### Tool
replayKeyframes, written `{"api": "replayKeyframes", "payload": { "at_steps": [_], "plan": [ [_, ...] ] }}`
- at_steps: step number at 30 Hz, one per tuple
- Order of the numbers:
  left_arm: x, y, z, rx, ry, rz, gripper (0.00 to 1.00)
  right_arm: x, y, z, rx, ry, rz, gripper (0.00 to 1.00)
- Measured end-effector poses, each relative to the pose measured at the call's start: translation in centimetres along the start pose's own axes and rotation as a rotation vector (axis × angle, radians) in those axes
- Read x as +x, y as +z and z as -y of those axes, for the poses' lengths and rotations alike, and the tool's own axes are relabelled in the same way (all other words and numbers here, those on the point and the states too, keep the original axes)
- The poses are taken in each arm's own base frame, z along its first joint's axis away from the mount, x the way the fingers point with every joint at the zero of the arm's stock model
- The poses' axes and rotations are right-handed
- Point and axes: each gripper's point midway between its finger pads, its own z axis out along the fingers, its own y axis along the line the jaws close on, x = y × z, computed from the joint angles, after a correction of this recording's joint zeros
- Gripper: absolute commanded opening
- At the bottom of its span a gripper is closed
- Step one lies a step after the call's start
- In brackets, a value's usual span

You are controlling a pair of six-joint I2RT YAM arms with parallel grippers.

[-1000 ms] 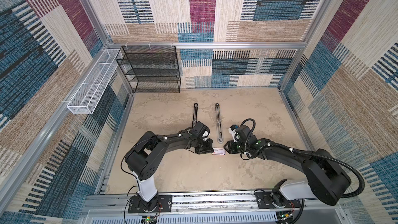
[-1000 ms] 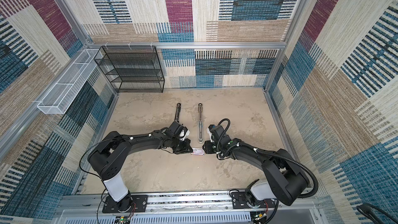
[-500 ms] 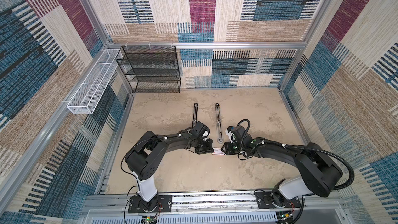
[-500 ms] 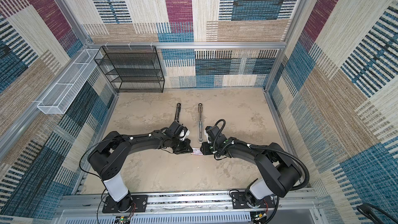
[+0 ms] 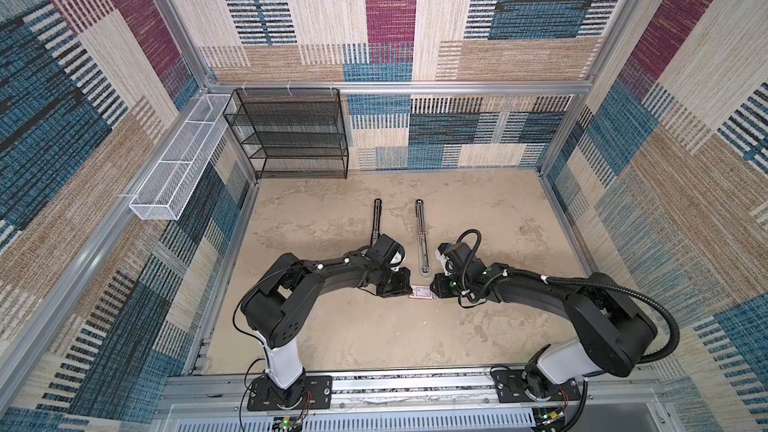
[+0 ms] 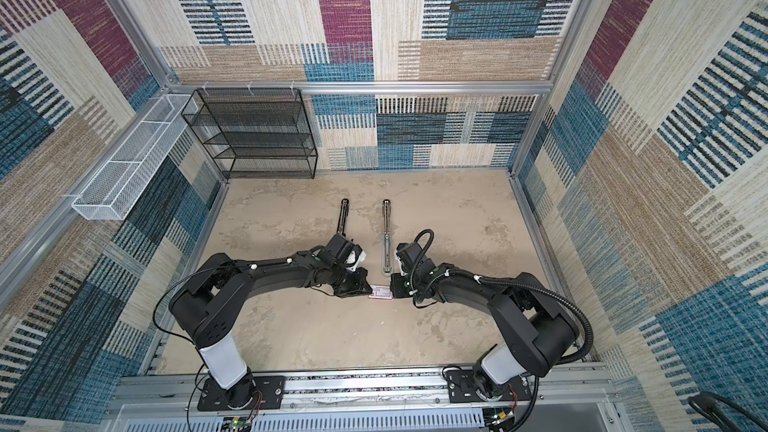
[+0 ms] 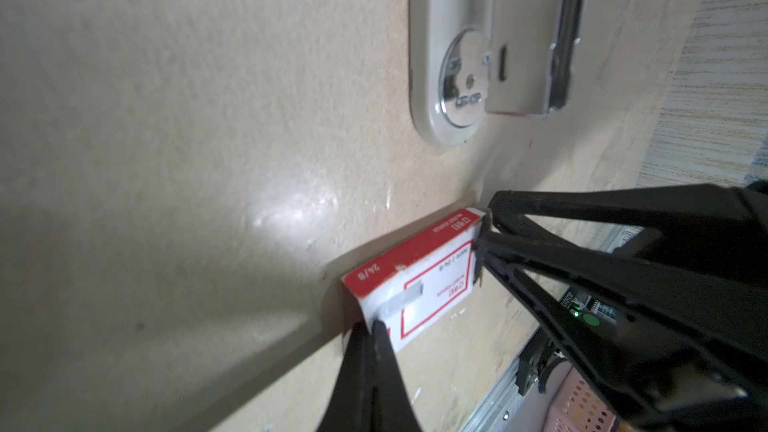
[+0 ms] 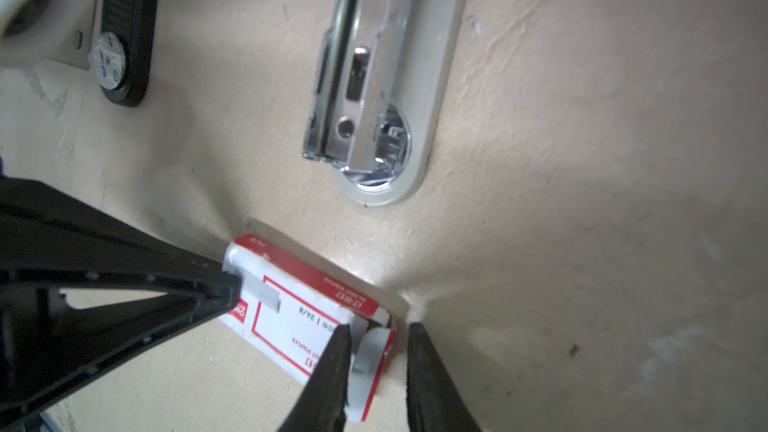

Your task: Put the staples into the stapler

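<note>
Just short of the open stapler (image 5: 421, 238) on the bench (image 5: 374, 347), left fingers (image 7: 365, 367), pressed together, pin the staple box (image 5: 422, 291) while right fingers (image 8: 328, 367), apart, straddle its end flap (image 8: 372, 347): seemingly box-opening, next needing a clean pinch-and-pull.

Staple box (image 5: 421, 292) is set betw. L gripper (image 5: 408, 292) & R gripper (image 5: 433, 289), just before stapler (image 5: 421, 238); 2nd stapler (image 5: 376, 222) is laid to its left.

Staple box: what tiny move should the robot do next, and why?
Probably close the right gripper on the end flap and tug it open. Its jaws stand apart on either side of that flap, while the shut left gripper presses on the other end of the staple box, steadying it.
</note>
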Motion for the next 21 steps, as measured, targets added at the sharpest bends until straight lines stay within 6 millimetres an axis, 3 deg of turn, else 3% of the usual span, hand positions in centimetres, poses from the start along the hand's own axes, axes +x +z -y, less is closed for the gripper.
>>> {"api": "replayKeyframes", "payload": {
  "at_steps": [5,9,21],
  "plan": [
    [0.1,0.0,-0.1,-0.002,-0.001,-0.002,0.0,-0.1,-0.2,0.3,0.013,0.0,0.013,0.19],
    [0.2,-0.1,-0.1,-0.002,-0.002,-0.003,0.0,0.1,-0.4,0.3,0.01,0.002,0.016,0.31],
    [1.1,-1.0,-0.8,-0.03,-0.01,0.001,0.0,-0.1,-0.6,-2.2,-0.075,-0.027,0.003,0.39]
  ]
}}
